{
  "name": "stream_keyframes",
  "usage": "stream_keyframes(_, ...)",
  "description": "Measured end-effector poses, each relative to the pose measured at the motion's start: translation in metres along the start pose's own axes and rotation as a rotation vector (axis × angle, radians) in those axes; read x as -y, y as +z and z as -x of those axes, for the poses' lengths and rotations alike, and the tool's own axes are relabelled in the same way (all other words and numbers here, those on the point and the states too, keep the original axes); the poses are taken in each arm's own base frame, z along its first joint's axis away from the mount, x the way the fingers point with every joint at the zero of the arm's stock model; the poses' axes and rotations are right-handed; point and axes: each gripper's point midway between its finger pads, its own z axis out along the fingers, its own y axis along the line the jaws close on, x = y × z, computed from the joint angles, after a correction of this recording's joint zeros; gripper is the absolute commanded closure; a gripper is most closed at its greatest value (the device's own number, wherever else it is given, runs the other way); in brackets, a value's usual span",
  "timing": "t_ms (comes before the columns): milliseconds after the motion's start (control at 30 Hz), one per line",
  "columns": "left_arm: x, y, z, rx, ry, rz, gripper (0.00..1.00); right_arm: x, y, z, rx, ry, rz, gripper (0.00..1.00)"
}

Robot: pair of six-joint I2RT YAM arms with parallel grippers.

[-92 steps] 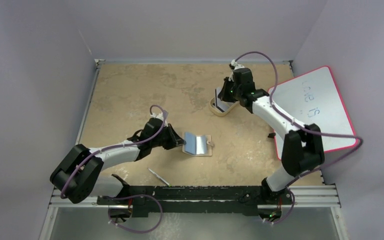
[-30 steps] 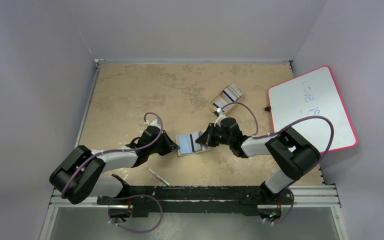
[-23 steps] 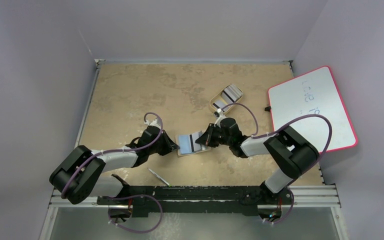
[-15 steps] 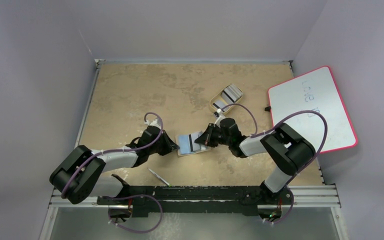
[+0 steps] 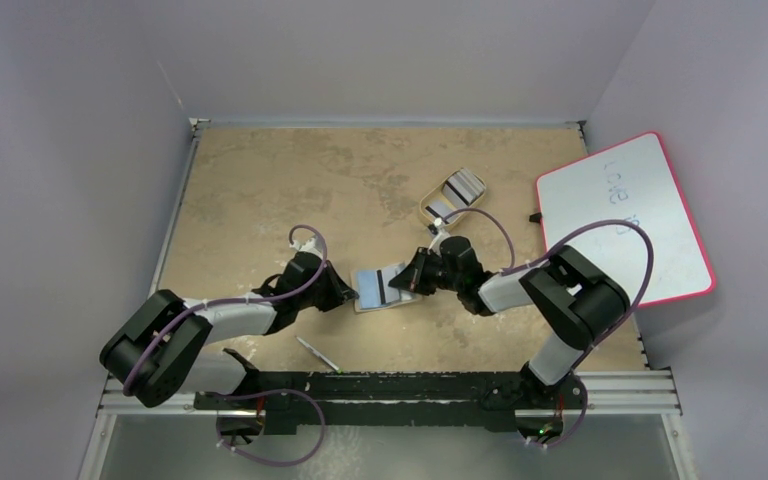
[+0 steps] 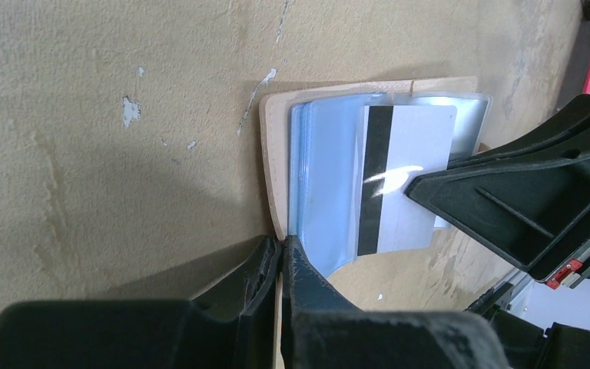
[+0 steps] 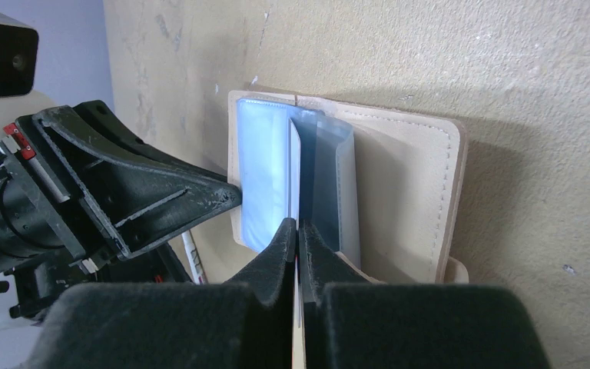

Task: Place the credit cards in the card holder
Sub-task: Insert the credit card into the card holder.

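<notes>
The tan card holder (image 5: 369, 290) lies open on the table, blue-grey pockets up. My left gripper (image 5: 346, 293) is shut on its left tan edge, as the left wrist view shows (image 6: 282, 244). My right gripper (image 5: 409, 281) is shut on a pale credit card (image 6: 409, 181) with a dark stripe and holds it over the holder's pockets (image 6: 324, 192). In the right wrist view the card is edge-on between my fingertips (image 7: 298, 224), its front end among the holder's sleeves (image 7: 319, 184). More credit cards (image 5: 457, 189) lie in the beige oval tray (image 5: 428, 212).
A pink-edged whiteboard (image 5: 625, 215) lies at the right, partly off the table. A thin pen (image 5: 317, 353) lies near the front edge by the left arm. The two grippers face each other closely over the holder.
The right arm has come from the tray down to the holder with a card. Over the last second the card has slid slightly left; the left gripper has kept its grip.
</notes>
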Motion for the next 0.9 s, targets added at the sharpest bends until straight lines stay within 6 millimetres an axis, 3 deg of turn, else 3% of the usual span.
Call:
stream_keyframes(267, -0.002, 0.001, 0.000, -0.001, -0.001, 0.007, 1.00, 0.001, 0.007, -0.005, -0.027, 0.009, 0.016, 0.97)
stream_keyframes(467, -0.002, 0.001, 0.000, -0.002, 0.000, 0.009, 1.00, 0.000, 0.012, -0.007, -0.046, -0.001, -0.007, 0.70)
stream_keyframes(567, -0.002, 0.001, 0.000, -0.002, -0.001, 0.011, 1.00, 0.003, 0.011, -0.005, -0.054, -0.009, -0.052, 0.62)
stream_keyframes(900, -0.002, 0.001, 0.000, -0.001, -0.001, 0.016, 1.00, 0.010, 0.002, 0.012, -0.014, -0.083, -0.196, 0.60)
